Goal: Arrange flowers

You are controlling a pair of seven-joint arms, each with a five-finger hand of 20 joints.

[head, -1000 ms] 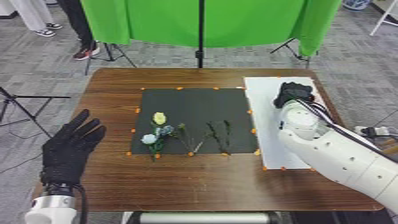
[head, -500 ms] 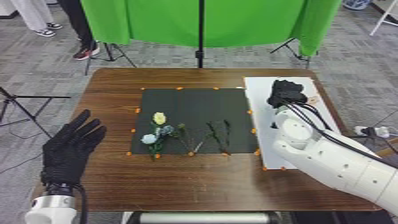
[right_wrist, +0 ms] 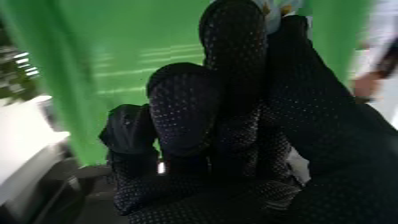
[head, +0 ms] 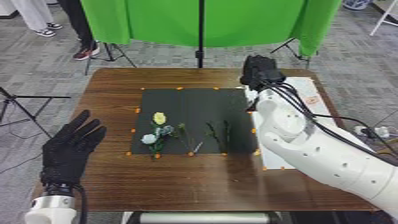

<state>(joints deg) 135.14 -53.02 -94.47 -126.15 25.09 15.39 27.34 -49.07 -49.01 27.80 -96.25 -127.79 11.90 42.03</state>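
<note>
In the head view my right hand point(head: 259, 74) is over the far left corner of the white board point(head: 282, 159), with a dark strand below it near the board's left edge. In the right wrist view the curled fingers and thumb of my right hand point(right_wrist: 226, 95) pinch a pale, bluish-white flower point(right_wrist: 279, 8). A yellow flower point(head: 160, 118), a white one point(head: 149, 139) and a bluish one point(head: 167, 130) lie on the black mat point(head: 191, 102), beside several thin dark stems point(head: 213, 131). My left hand point(head: 69, 150) is open left of the mat.
Orange tabs point(head: 179, 88) mark the mat's edges on the brown table point(head: 187, 185). A faint reddish mark point(head: 312, 100) shows on the board. Behind the table hang a green cloth point(head: 151, 25) and a dark stand pole point(head: 201, 45).
My right hand has moved from over the white board away and to the left, to the board's far left corner. The left hand and the flowers on the mat have not moved.
</note>
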